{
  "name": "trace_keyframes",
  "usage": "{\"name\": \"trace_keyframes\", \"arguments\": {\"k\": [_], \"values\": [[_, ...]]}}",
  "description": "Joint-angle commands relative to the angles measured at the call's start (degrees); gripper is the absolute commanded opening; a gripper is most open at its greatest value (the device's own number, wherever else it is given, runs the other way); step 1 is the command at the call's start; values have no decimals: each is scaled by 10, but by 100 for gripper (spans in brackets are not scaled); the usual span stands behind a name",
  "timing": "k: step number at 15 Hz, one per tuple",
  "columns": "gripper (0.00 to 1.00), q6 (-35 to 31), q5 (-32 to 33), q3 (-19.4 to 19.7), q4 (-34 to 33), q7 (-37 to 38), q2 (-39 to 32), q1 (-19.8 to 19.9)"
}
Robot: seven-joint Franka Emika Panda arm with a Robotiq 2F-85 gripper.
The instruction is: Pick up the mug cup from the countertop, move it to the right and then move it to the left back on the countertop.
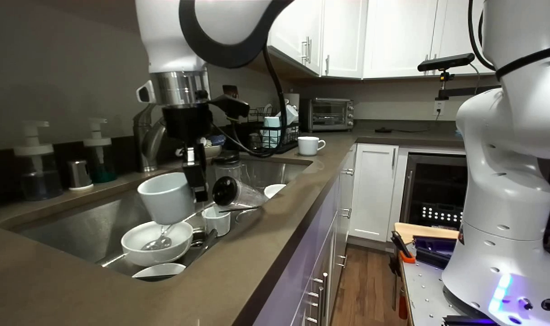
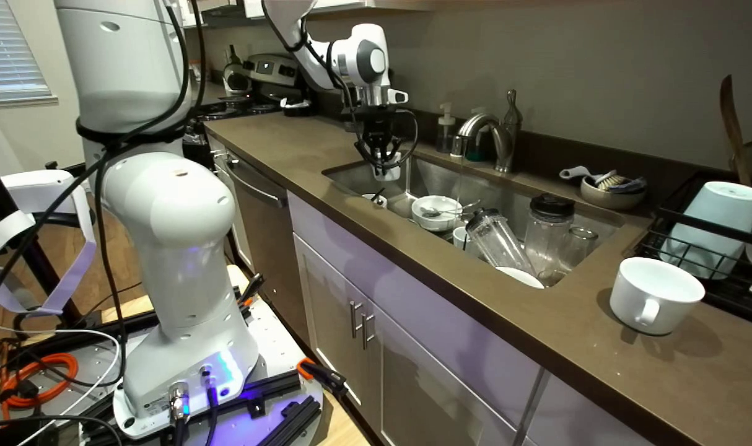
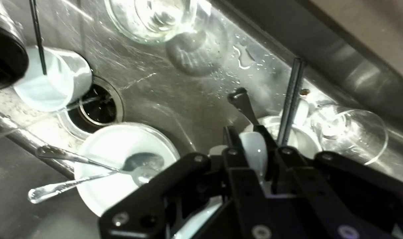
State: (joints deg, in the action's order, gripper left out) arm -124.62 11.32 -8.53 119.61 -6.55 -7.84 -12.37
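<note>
Gripper (image 3: 248,136) clamped on mug (image 1: 166,199) over sink (image 1: 87,233). In an exterior view, bowl (image 1: 143,255) at 6 o'clk: keep high & lvl b4 lowering to tabletop (image 1: 257,251), 4 o'clk.

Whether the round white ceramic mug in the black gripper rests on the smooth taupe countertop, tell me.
No, the mug hangs over the steel sink.

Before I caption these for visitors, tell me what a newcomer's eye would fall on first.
Probably the white cup held above the steel sink in the robot's closed jaws. Next, perhaps, the black-lidded clear container tilted inside the sink. Then the white mug standing on the countertop beyond the sink's end.
</note>
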Motion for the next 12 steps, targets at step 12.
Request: {"name": "trace_keyframes", "arguments": {"k": [12], "values": [[5,0,-5,56,-49,-7,-42,79]]}}
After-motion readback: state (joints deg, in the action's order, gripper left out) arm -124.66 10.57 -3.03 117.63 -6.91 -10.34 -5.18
